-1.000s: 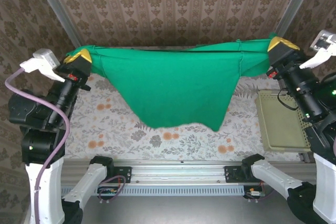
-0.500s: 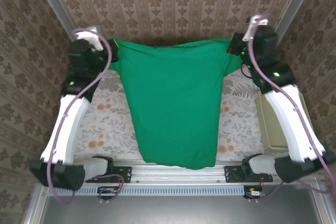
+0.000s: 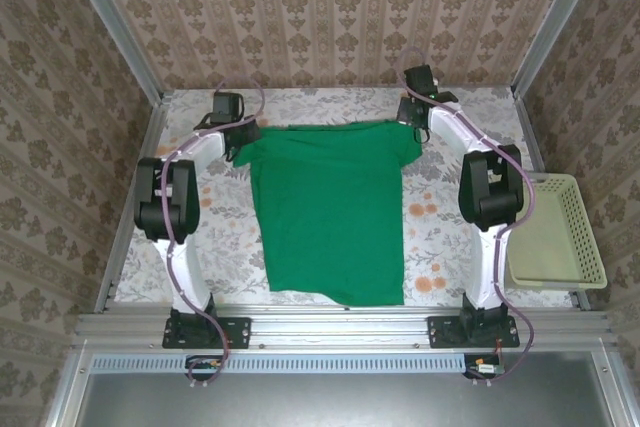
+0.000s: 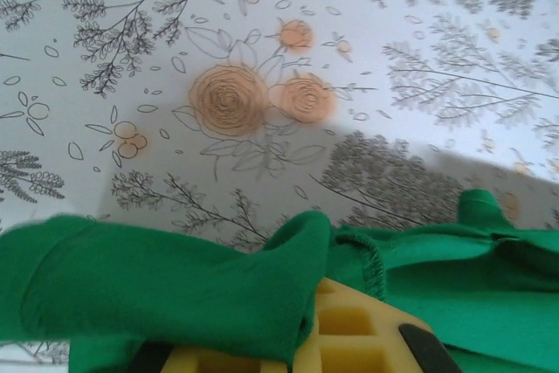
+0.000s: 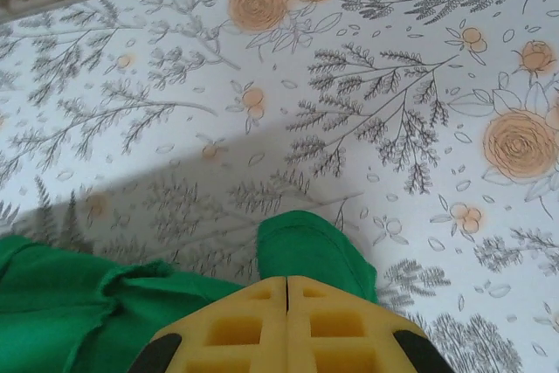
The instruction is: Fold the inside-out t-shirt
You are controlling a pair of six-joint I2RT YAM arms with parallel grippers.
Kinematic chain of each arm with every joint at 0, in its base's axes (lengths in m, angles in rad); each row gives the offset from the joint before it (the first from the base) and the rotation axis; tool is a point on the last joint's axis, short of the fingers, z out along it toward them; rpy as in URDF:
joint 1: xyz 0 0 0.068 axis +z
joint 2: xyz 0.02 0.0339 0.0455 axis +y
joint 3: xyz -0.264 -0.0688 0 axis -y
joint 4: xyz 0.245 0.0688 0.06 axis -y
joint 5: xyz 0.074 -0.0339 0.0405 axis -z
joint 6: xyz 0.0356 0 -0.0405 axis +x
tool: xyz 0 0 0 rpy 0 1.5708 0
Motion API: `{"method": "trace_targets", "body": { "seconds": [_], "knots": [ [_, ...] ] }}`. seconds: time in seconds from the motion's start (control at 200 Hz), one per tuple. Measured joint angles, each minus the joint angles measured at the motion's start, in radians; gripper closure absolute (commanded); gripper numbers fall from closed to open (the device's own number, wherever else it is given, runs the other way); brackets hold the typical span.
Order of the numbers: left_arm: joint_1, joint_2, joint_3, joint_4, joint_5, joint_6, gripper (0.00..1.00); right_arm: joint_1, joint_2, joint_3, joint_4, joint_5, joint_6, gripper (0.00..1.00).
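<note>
My left gripper is clamped on a bunched fold of the shirt, the green cloth draped over its yellow pads. My right gripper has its pads pressed together, with a bit of the shirt's edge sticking out just ahead of them. Each gripper has a far corner of the shirt at the sleeves.

Ahead of both grippers lies bare flowered desk, then the back wall close behind it. Outward of each gripper is a narrow strip of desk before the side walls.

The shirt lies spread flat between my grippers. Its long axis runs from them straight back toward my bases, and the hem lies near the desk's front edge. The basket sits behind and outward of my right gripper, well apart from the cloth.
</note>
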Motion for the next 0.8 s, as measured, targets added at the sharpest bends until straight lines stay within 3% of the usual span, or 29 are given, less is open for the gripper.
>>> {"method": "trace_targets", "body": {
  "seconds": [0.285, 0.33, 0.41, 0.48, 0.545, 0.655, 0.725, 0.8],
  "knots": [
    [0.049, 0.101, 0.175, 0.056, 0.044, -0.049, 0.94, -0.032, 0.166, 0.333, -0.051, -0.05, 0.038, 1.0],
    [0.051, 0.115, 0.203, 0.058, 0.052, -0.049, 0.86, -0.032, 0.196, 0.388, -0.067, -0.054, 0.04, 0.88],
    [0.051, 0.15, 0.272, 0.045, 0.064, -0.055, 0.64, -0.032, 0.246, 0.488, -0.105, -0.06, 0.043, 0.52],
    [0.052, 0.184, 0.355, -0.013, 0.074, -0.055, 0.43, -0.035, 0.276, 0.561, -0.145, -0.062, 0.04, 0.36],
    [0.054, 0.209, 0.458, -0.119, 0.066, -0.053, 0.3, -0.039, 0.283, 0.607, -0.188, -0.064, 0.026, 0.3],
    [0.059, 0.195, 0.558, -0.284, 0.019, -0.057, 0.22, -0.04, 0.258, 0.626, -0.258, -0.068, 0.0, 0.29],
    [0.06, 0.114, 0.499, -0.335, -0.007, -0.062, 0.21, -0.038, 0.201, 0.563, -0.283, -0.071, -0.019, 0.28],
    [0.049, -0.031, 0.351, -0.364, -0.035, -0.071, 0.2, -0.026, 0.064, 0.38, -0.282, -0.071, -0.029, 0.28]
  ]
}}
